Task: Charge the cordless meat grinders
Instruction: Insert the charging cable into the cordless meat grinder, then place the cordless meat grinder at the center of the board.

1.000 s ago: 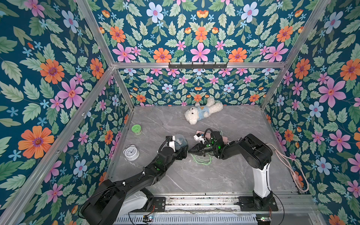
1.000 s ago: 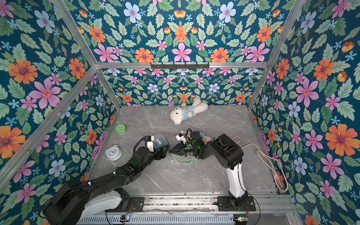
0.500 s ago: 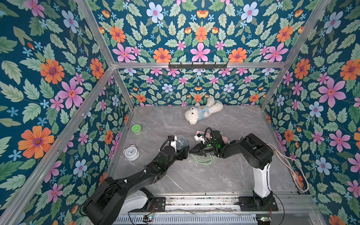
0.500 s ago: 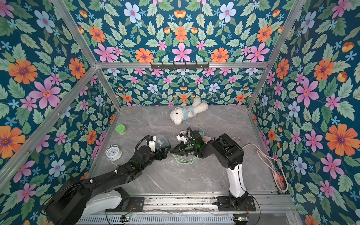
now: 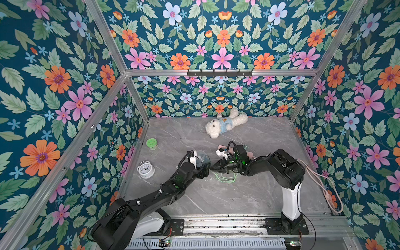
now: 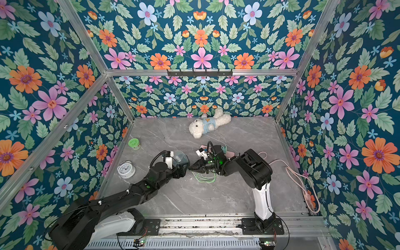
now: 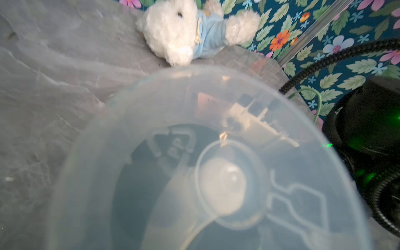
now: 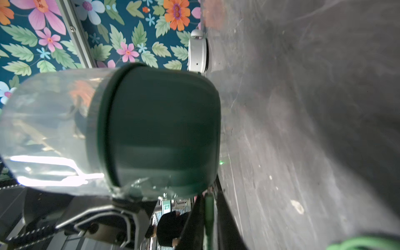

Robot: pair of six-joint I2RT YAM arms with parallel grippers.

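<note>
Left claw (image 5: 204,165) clenches the meat grinder (image 5: 203,156), upright at mid-counter (image 5: 216,199). Right claw (image 5: 213,168) — tips nearly together about 1 green cable (image 5: 225,178) — points at the meat grinder's base; grasping or released, I cannot tell.

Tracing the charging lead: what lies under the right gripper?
A loose coil of green cable lies on the table under the right gripper. Whether its plug reaches the grinder cannot be seen: the jaws cover it.
</note>
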